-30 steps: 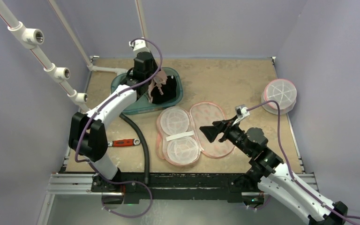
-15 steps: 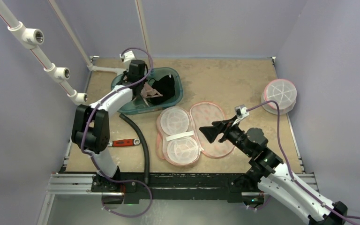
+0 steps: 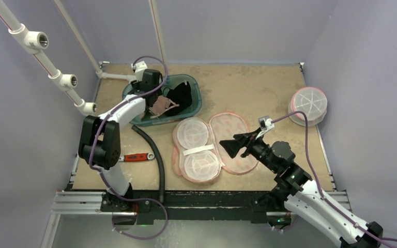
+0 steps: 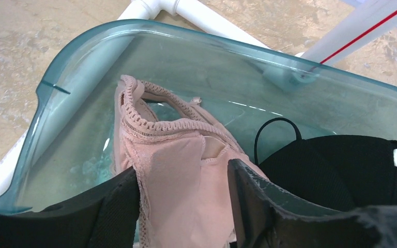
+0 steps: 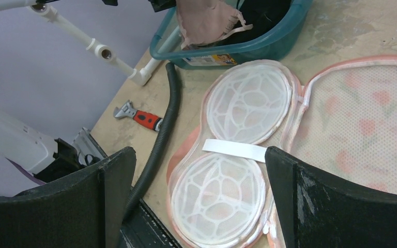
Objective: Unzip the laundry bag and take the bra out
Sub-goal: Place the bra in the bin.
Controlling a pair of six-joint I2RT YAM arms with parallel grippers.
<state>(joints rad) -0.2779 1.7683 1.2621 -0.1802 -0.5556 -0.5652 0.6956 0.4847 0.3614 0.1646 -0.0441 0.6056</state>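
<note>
**Step in hand:** removal, closing stage, as judged from how things lie.

- **Laundry bag** (image 3: 232, 139): unzipped and spread flat on the counter (image 3: 248, 88), just beside the teal bin (image 4: 82, 67), on its near side.
- **Bra** (image 4: 150, 124): pink, inside the bin, beside a black garment (image 4: 331, 170).
- **Left end effector** (image 4: 183, 173): over the bin, its 2 fingers partly parted, bra fabric lying slack between them, no grip evident.
- **Right end effector** (image 5: 201, 186): spread wide and empty, above the bag, apart from the bin.

**Next move, by judgement:** lift the left arm clear of the bin without snagging the lace.
</note>
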